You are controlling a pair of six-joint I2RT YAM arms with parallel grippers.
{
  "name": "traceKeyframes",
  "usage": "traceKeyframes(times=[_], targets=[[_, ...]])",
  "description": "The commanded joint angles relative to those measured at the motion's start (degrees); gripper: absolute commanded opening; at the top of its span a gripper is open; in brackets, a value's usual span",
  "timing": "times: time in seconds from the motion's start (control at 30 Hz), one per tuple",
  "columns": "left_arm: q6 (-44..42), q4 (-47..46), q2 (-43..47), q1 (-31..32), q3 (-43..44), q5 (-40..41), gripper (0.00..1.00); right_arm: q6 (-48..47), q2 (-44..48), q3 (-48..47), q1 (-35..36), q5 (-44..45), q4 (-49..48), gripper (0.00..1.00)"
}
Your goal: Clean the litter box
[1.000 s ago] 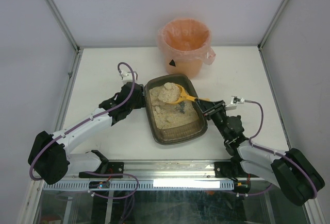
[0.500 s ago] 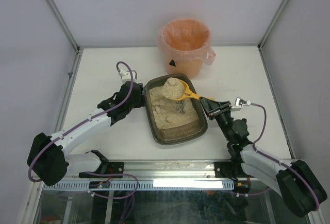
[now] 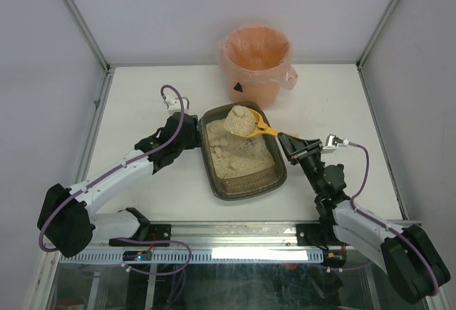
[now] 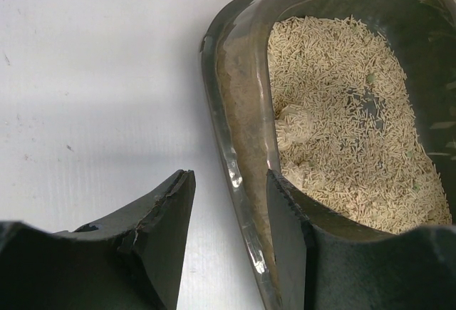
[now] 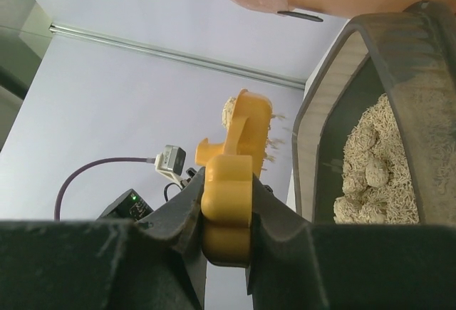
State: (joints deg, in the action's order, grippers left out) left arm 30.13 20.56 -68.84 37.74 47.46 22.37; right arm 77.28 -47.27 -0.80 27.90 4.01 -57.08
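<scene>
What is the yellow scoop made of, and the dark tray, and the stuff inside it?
The scoop looks like smooth moulded plastic, bright and evenly yellow. The litter box seems hard, glossy plastic too, since its rim glints. The litter looks like small dry beige pellets, perhaps pressed plant fibre; that part is uncertain.

No legible text, brand name or number appears in any view. The only mark is a small black triangular symbol on the front of the orange-pink bucket (image 3: pixel 254 64), low on its wall facing the litter box (image 3: pixel 242 152); any detail within it is too small to resolve.
</scene>
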Motion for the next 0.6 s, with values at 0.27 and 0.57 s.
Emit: traceKeyframes(times=[0.27,0.57], targets=[[0.3,-1.9,0.6,-0.7,3.1,-0.6,0.47,1.0,2.4,-0.3,-1.4,-4.7,-2.7,0.0],[0.0,-2.2,0.3,-0.7,3.0,-0.5,0.46,4.2,3.6,1.1,-5.8,-5.6,-0.8,0.0]])
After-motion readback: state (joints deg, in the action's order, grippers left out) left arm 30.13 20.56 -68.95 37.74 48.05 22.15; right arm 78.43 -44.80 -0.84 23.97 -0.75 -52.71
